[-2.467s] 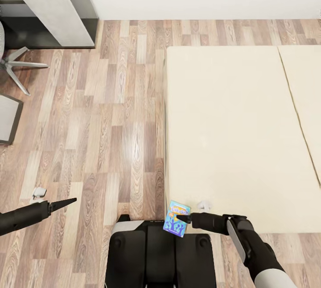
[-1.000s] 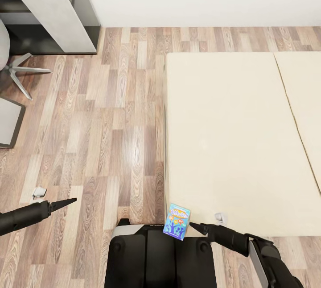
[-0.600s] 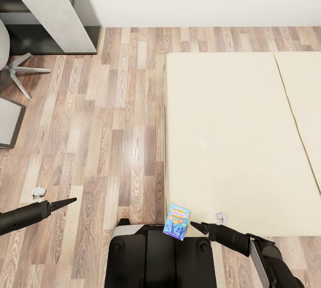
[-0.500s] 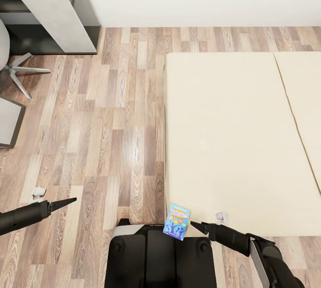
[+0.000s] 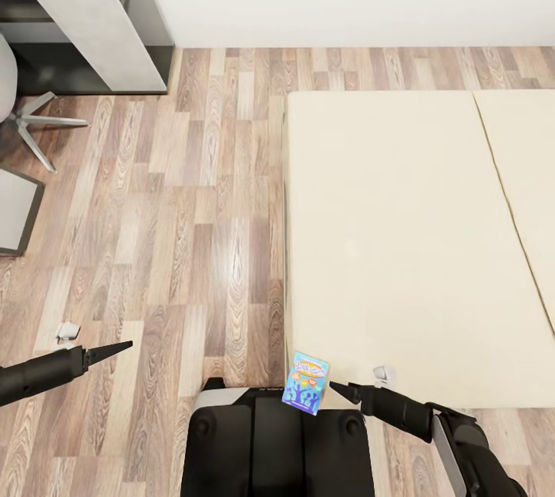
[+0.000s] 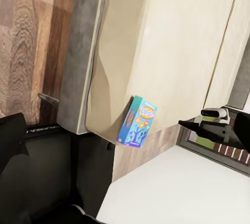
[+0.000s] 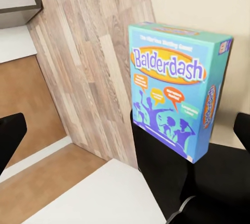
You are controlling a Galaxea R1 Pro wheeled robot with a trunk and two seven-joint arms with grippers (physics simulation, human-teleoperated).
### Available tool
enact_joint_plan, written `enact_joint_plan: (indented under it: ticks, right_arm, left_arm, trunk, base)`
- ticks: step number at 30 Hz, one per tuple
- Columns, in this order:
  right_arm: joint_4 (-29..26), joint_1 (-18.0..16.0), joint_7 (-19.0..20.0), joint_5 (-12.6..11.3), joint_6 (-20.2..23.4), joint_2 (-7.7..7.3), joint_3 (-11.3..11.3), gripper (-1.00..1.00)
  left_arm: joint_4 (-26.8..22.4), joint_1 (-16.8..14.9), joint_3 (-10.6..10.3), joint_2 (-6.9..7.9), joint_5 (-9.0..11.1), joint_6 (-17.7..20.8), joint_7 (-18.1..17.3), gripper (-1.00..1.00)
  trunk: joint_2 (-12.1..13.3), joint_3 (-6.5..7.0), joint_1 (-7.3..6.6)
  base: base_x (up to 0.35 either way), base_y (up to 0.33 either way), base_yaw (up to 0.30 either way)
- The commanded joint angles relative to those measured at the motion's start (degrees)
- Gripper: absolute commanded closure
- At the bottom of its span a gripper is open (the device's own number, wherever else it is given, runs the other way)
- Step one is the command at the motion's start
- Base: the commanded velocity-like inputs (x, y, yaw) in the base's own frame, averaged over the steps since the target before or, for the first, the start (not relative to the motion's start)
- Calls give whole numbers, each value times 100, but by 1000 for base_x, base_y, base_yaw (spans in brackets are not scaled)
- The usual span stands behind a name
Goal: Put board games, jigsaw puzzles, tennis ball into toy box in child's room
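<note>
- The blue board game (image 5: 306, 382) stands at the near corner of the bed (image 5: 401, 235), overhanging its edge.
- The right gripper (image 5: 338, 390) has its tips just beside the box, apart from it, fingers spread.
- The left gripper (image 5: 116, 348) hovers over the floor well away from the bed, fingers spread.

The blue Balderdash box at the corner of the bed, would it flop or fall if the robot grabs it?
The Balderdash box has flat faces and sharp corners, so it probably stays stiff. It sits at the corner of the bed, so a push could likely drop it onto the floor. Its printed faces look smooth and might slip in the right pincer.
</note>
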Motion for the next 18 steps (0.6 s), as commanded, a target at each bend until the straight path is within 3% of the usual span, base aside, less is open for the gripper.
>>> enact_joint_plan:
  ticks: [1, 18]
  right_arm:
    - [-1, 0, 4, -38, 42, 0, -2, -100]
    - [-3, 3, 10, -35, -2, 16, 4, -100]
  left_arm:
    - [-1, -1, 1, 0, 4, 60, -18, -100]
    - [-1, -1, 0, 5, -4, 60, -12, -100]
  trunk:
    - [-8, 0, 3]
    - [-8, 141, 3]
  base:
    - [0, 0, 0]
    - [0, 0, 0]
